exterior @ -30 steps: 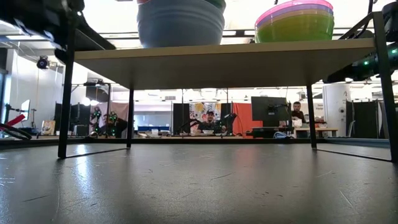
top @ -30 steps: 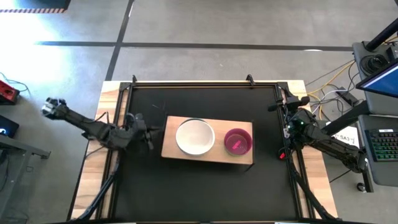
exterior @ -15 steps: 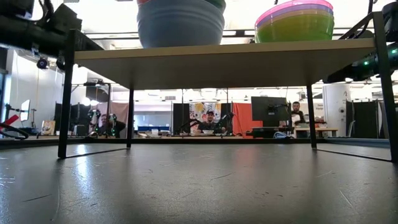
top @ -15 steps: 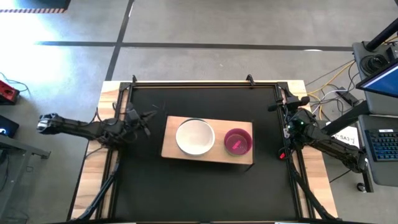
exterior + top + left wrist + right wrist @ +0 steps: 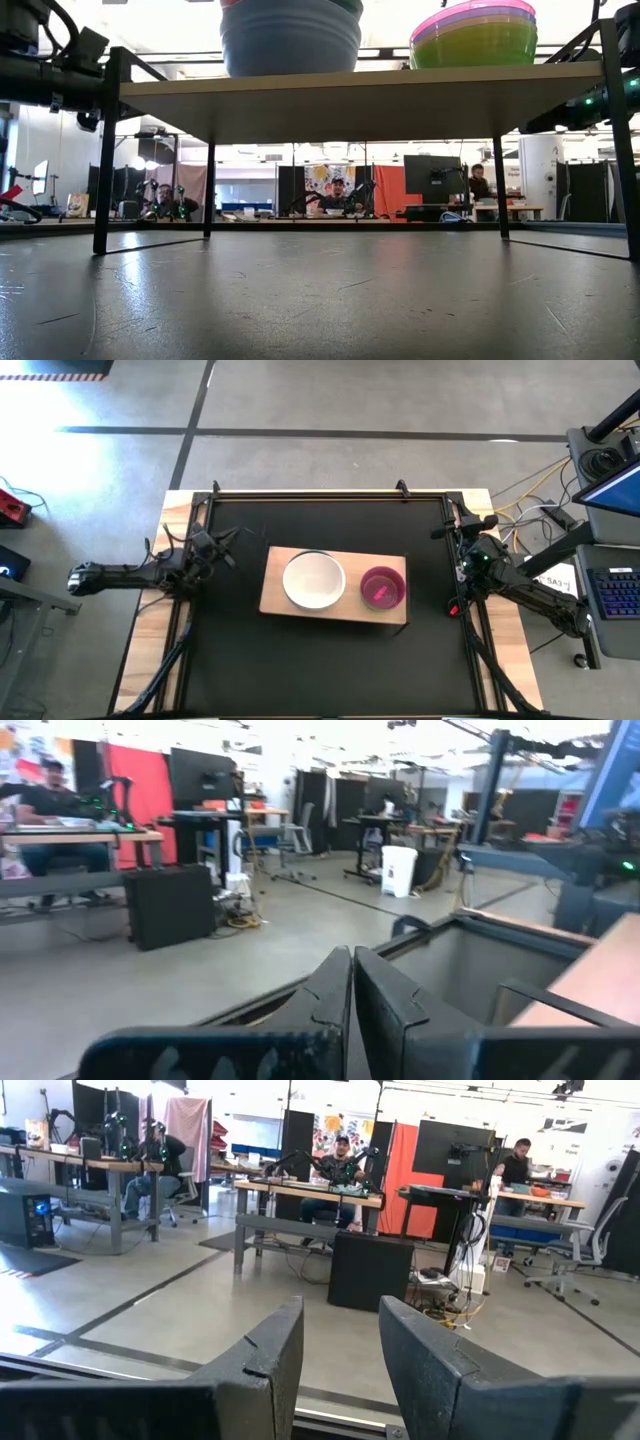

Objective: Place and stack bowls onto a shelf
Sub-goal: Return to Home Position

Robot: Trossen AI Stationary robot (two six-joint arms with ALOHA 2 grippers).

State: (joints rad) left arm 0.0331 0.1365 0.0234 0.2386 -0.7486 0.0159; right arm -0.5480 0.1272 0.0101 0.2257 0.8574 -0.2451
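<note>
In the high view only the top bowl of each stack on the shelf point(image 5: 272, 602) can be seen. A cream-white bowl point(image 5: 314, 580) sits toward the shelf's left end and a magenta bowl point(image 5: 381, 588) toward its right end. Whatever lies under them is covered.

From table height the shelf is seen edge-on and from below, raised on thin dark legs point(image 5: 103, 150). Both stacks are cut off by that picture's upper border. A blue-grey bowl point(image 5: 290, 40) is shown at the foot of the left stack. A yellow-green bowl point(image 5: 470, 45) is shown at the foot of the right stack, with the magenta rim above it. The bowls in between cannot be counted.

The left gripper point(image 5: 352, 960) is held off the shelf's left end, apart from it, near the edge of the black tabletop point(image 5: 330, 670); its fingers are pressed together. The right gripper point(image 5: 340, 1308) is held well off the shelf's right end, at the tabletop's right edge, with its fingers spread apart.

Black tabletop is exposed on all four sides of the shelf, and the widest strip lies toward the high view's lower edge. Open space is also seen beneath the shelf, between its legs.
</note>
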